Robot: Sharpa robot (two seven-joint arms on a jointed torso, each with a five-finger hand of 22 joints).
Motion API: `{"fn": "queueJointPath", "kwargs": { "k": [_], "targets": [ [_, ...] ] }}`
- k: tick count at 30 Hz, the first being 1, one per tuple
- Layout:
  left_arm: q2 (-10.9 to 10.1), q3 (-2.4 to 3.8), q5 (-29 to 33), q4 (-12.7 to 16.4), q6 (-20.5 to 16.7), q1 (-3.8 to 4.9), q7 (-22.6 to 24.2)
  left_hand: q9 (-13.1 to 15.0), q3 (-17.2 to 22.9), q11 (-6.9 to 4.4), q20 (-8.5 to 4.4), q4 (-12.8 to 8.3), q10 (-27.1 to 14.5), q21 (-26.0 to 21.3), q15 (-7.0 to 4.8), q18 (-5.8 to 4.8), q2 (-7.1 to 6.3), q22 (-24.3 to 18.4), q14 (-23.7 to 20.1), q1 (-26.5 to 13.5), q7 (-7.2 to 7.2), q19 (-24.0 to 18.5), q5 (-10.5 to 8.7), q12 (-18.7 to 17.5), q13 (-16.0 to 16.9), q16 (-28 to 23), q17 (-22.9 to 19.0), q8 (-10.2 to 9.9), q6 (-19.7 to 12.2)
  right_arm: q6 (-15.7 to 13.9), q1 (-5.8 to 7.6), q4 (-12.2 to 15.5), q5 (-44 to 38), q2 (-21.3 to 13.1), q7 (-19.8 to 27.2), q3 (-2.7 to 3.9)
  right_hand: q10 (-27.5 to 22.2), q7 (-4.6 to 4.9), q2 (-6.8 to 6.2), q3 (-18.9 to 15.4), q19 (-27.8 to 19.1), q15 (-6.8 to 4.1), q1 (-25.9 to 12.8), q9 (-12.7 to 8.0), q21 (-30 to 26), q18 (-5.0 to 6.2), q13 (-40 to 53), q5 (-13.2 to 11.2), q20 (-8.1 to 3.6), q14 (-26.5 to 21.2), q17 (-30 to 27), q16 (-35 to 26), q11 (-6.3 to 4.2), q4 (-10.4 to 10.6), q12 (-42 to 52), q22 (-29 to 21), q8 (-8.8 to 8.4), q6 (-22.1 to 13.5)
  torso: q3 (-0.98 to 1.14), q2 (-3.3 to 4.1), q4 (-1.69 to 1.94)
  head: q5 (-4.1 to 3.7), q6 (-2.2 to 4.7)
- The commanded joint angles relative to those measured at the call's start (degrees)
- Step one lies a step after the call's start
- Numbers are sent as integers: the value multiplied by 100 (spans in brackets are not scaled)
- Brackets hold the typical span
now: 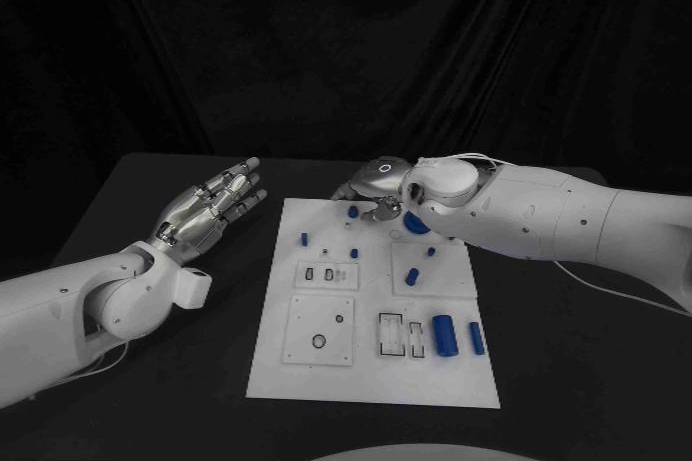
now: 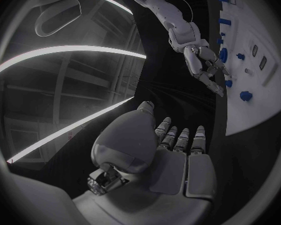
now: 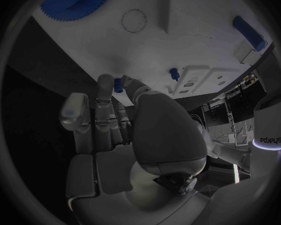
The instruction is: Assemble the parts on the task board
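Note:
The white task board (image 1: 320,366) lies in the middle of the table with several blue parts on it. My right hand (image 1: 378,186) hovers at the board's far edge, its fingertips (image 3: 104,82) close around a small blue peg (image 3: 118,85) standing there (image 1: 353,211). Whether they pinch the peg is unclear. A blue gear (image 1: 414,222) lies partly under that wrist. My left hand (image 1: 214,206) is raised left of the board, fingers stretched out and apart, holding nothing; the left wrist view shows its palm (image 2: 159,155) and, further off, the right hand (image 2: 203,65).
Other blue parts stand on the board: a peg (image 1: 304,239) near its left edge, small pieces (image 1: 413,276) mid-board, and two cylinders (image 1: 446,331) at the right. Sockets and slots (image 1: 320,274) mark the board. Black table lies all round.

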Motion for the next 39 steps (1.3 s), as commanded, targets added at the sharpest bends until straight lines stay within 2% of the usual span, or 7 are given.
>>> {"fn": "queueJointPath", "kwargs": {
  "k": [1, 8, 16, 23, 24, 28, 39],
  "targets": [
    [8, 5, -1, 3, 87, 3, 268, 5, 37, -2, 48, -3, -33, -17, 35, 7, 7, -8, -3, 63, 34, 8, 29, 12, -5, -21, -6, 26, 10, 40, -14, 2, -25, -4, -275, 3, -402, -76, 91, -99, -63, 10, 9, -102, -58, 84, -21, -7, 8, -50, -11, -40, 12, -37, -36, -8, -53, -357, 0, 2, 1, 13, -3],
    [-6, 5, -1, 0, 104, 2, 238, 5, 53, -5, 55, -4, -38, -16, 42, 7, 8, -7, -3, 70, 35, 8, 33, 10, -6, -21, -6, 26, 12, -295, -11, 38, -25, -78, -273, 3, -539, -83, 159, -181, -93, 23, 17, -166, -123, 96, -14, 18, 19, -76, -21, -45, 26, -77, -13, -31, -53, -507, 1, 6, 5, 29, 14],
    [-65, 4, -1, 33, 94, 0, 246, 7, 73, -4, 64, -8, -37, -15, 49, 7, 7, -6, -3, 81, 34, 9, 41, 10, -6, -21, -6, 28, 23, -856, 181, 567, -25, -580, -184, 3, 900, 288, 262, -306, -26, -21, -136, 27, -152, 89, 138, -100, -16, -36, -40, -17, -44, 48, 728, 62, 306, 1283, 2, 4, 6, 11, 53],
    [-118, 4, -1, 59, 69, -1, 235, 8, 80, -3, 67, -10, -34, -14, 51, 7, 6, -6, -3, 86, 34, 10, 45, 12, -4, -21, -6, 30, 30, -973, 427, 1333, 389, -1326, -314, 2, 1742, 327, 206, -513, -415, -237, -186, 73, -971, 223, 2450, -361, -254, -117, -191, -324, -518, 204, 4132, -487, 273, 1674, -4, -10, -25, -34, 58],
    [-116, 4, -1, 56, 68, -1, 235, 9, 90, 3, 74, -13, -32, -15, 57, 8, 1, -6, -3, 93, 37, 10, 52, 13, -4, -21, -6, 32, 34, -918, 445, 1391, 476, -1399, -356, 2, 2866, 346, 279, -589, 208, -337, -302, 129, -129, -1, 5792, -295, -239, 690, 2311, 1615, -635, 331, 6932, 304, 280, 1783, -4, -12, -23, -39, 56],
    [-90, 3, -1, 44, 80, -2, 243, 9, 105, 16, 84, -12, -29, -14, 70, 8, -2, -5, -3, 99, 39, 10, 54, 14, -2, -21, -6, 32, 35, -536, 489, 1522, 765, -1626, -598, 2, 4466, 433, 264, -965, 805, -332, -977, 193, 791, -178, 8480, -546, -319, 1357, 5054, 3464, -592, 783, 8550, 1177, 197, 1697, -4, -18, -36, -42, 47],
    [-73, 3, -1, 51, 130, -11, 241, 8, 144, 30, 111, -10, -25, -14, 118, -3, -6, -5, -3, 116, 41, 11, 56, 16, -1, -21, -6, 30, 24, -51, 363, 1523, 945, -1819, -1044, 0, 4569, 473, 244, -1226, 1028, -351, -1430, 277, 1112, -258, 8636, -523, -331, 1386, 5173, 3518, -562, 1120, 8617, 1510, 135, 1594, -24, -32, -83, 36, -18]
  ]
}}
